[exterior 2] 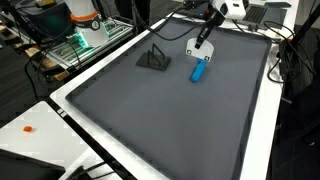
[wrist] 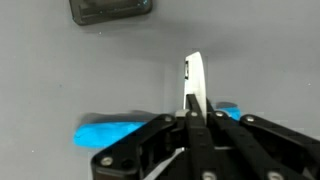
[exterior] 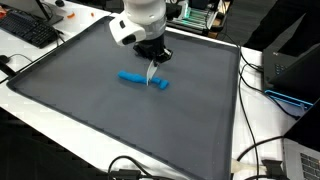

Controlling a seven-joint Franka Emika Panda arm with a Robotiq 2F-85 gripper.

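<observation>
My gripper (exterior: 152,60) is shut on a thin white flat piece (exterior: 152,76) that hangs down from the fingers. It hovers right over a blue oblong object (exterior: 135,78) lying on the dark grey mat (exterior: 100,100). In the wrist view the white piece (wrist: 194,80) sticks out between the closed fingers (wrist: 193,115), with the blue object (wrist: 110,131) behind and below it. In an exterior view the gripper (exterior 2: 203,38) holds the white piece (exterior 2: 195,48) just above the blue object (exterior 2: 200,71). Whether the white piece touches the blue object cannot be told.
A small black angular object (exterior 2: 153,60) lies on the mat beside the gripper, and it also shows at the top of the wrist view (wrist: 110,10). A white table rim (exterior 2: 90,160) surrounds the mat. A keyboard (exterior: 28,30), cables (exterior: 262,90) and equipment stand around the table.
</observation>
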